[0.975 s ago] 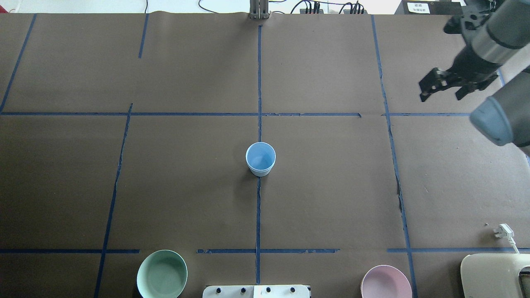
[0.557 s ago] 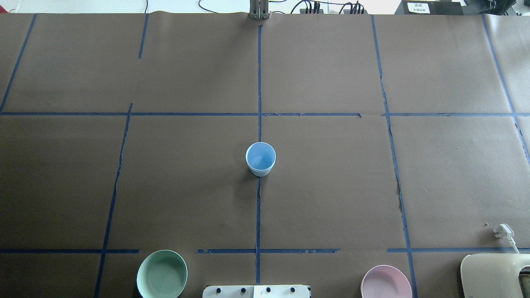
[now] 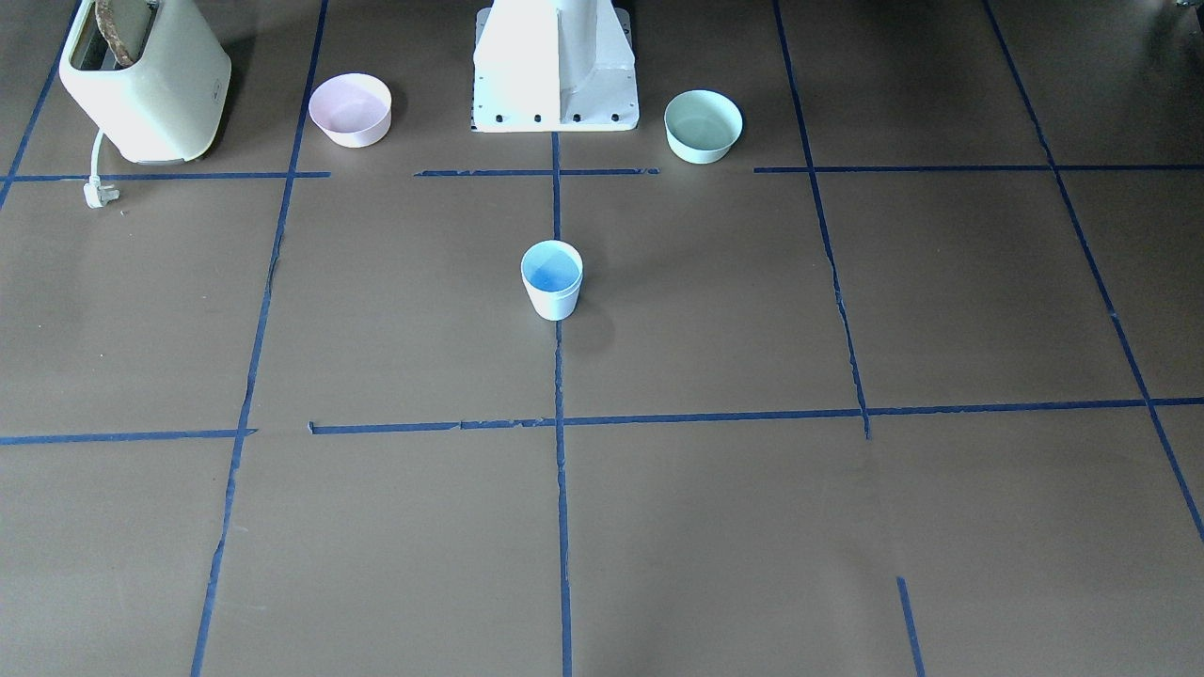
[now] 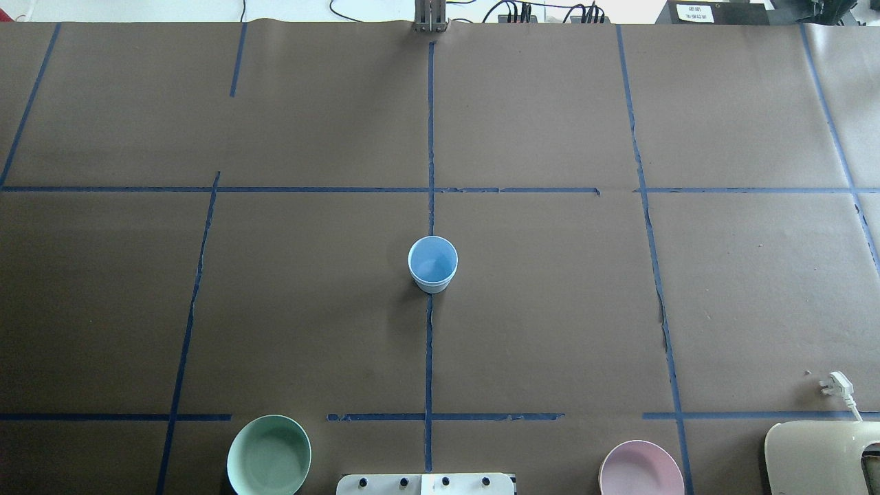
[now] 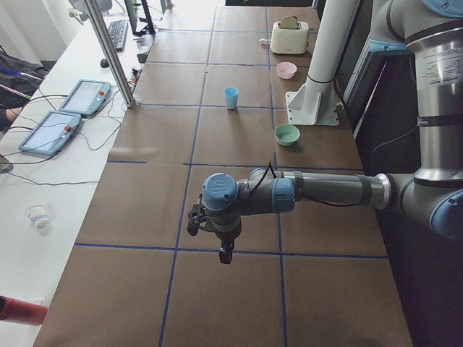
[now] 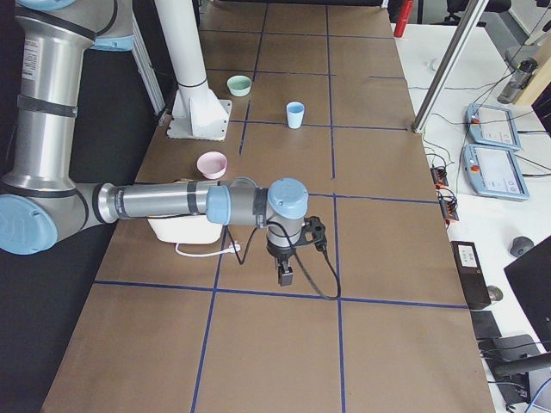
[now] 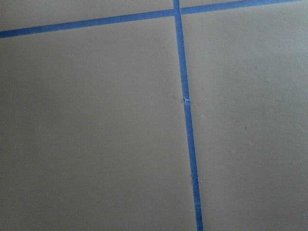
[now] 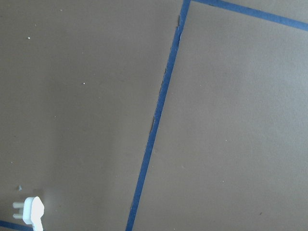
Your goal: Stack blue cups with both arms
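Blue cups [image 4: 432,265]: one cup outline counted, upright at frame centre on the vertical tape line. Single or nested pair, cannot tell.
Bowls: two. Mint bowl [image 4: 269,455] lower left, pink bowl [image 4: 641,469] lower right.
One toaster [image 4: 818,457] in the bottom right corner.
Grippers: two, side views only. Left gripper [image 5: 217,242] and right gripper [image 6: 286,274] each hang mid-frame, well apart from the cup. Opening: cannot tell. Hold: both empty.
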Available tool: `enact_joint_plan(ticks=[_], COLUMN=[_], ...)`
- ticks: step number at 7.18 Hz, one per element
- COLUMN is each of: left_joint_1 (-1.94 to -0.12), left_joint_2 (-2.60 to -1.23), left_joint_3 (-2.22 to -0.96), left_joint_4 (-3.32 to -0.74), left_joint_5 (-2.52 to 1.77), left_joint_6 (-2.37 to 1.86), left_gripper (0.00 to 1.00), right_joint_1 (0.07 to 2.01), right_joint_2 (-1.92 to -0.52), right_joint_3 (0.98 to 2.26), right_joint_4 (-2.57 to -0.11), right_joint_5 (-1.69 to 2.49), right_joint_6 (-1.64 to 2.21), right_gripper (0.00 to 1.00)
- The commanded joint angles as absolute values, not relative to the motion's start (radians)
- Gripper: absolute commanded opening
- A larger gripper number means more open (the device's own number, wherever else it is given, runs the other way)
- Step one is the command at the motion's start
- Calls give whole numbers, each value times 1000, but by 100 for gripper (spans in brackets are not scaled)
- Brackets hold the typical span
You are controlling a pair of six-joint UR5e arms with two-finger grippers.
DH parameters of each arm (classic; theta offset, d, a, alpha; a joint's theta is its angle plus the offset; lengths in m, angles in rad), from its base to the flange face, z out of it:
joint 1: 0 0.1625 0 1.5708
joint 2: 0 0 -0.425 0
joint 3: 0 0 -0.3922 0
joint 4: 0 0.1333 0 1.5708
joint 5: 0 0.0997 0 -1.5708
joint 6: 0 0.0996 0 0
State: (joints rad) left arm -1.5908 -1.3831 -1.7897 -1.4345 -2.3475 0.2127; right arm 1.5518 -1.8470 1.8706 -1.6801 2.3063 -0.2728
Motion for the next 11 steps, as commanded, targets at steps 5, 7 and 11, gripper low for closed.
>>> enact_joint_plan(ticks=[5,7,11], left_joint_1=[-1591,-1591,-1591], left_joint_2=[-1378,-1378,-1381], left_joint_3=[-1787,-1789,-1795], left_joint_4=[-1434,-1434,-1436], left_joint_5=[-2349,-2349,-2349], left_joint_6=[213,213,213], left_gripper=[100,100,100], right_joint_1=[1555,1555,1555], right_joint_2=[-1864,-1870,-1871], right_joint_3=[1908,1907,1904], right_joint_4=[-1681,-1680,-1680], right_joint_5=[2313,2309,2304], right_joint_6=[-252,-253,-252], right_gripper=[100,100,100])
